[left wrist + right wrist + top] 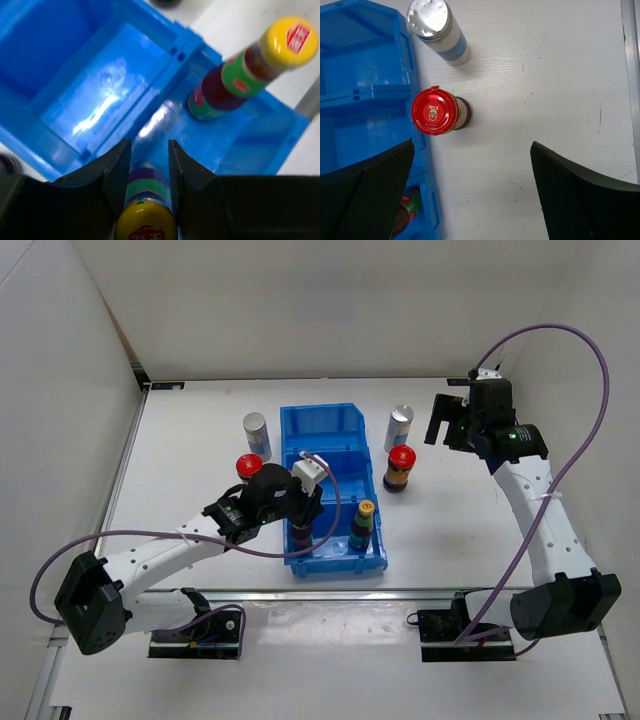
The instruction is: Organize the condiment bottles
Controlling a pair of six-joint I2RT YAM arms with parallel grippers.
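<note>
My left gripper (304, 512) is shut on a slim yellow-capped bottle (303, 533), standing it in the near compartment of the blue bin (330, 420). In the left wrist view the gripper (146, 150) has both fingers against this bottle (146, 222). The second yellow-capped bottle (363, 523) stands in the same compartment and also shows in the left wrist view (250, 70). One red-capped bottle (248, 466) and one pale cylinder (257, 435) stand left of the bin. The other red-capped bottle (400, 468) and pale cylinder (399, 427) stand right of it. My right gripper (440, 425) is open and empty, right of those.
The bin's middle and far compartments hold nothing. In the right wrist view my right gripper (471, 145) hangs over bare table, with the red-capped bottle (434, 111), the pale cylinder (437, 30) and the bin's wall (417, 135) to its left. A metal table edge (630, 75) runs along the right.
</note>
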